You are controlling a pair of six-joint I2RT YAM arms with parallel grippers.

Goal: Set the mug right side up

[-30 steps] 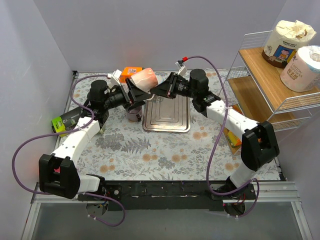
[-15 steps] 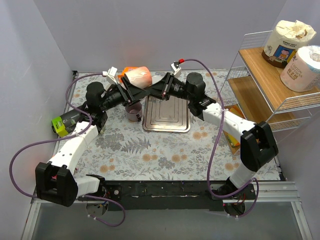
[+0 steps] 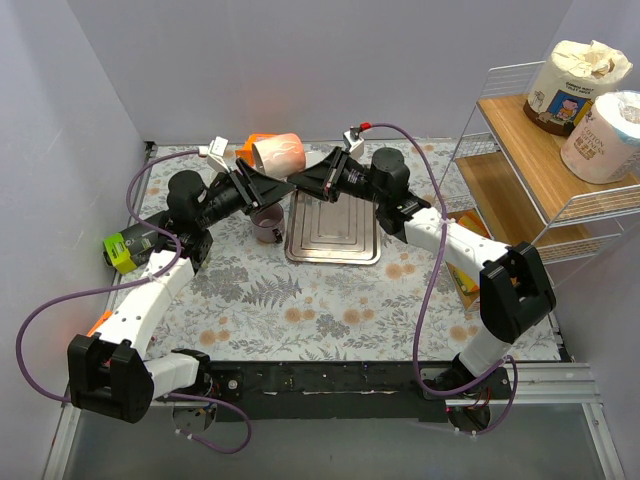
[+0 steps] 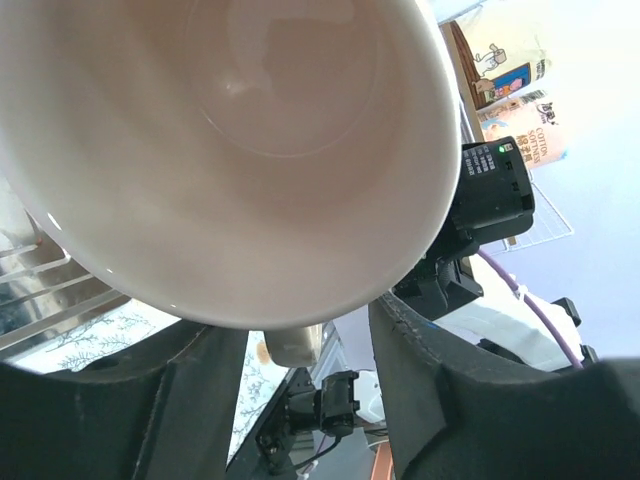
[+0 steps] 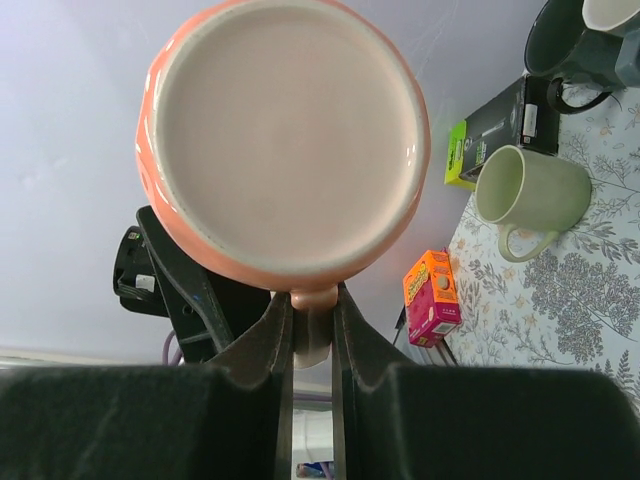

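One mug aloft: right tool pinches handle; left tool grip hidden.

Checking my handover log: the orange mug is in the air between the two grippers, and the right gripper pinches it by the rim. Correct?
Not quite. The right gripper pinches the orange mug by its handle, not by the rim. The right wrist view shows the handle clamped there, below the mug's base. The rest of the statement holds.

Walled lab bench, two bolted arms
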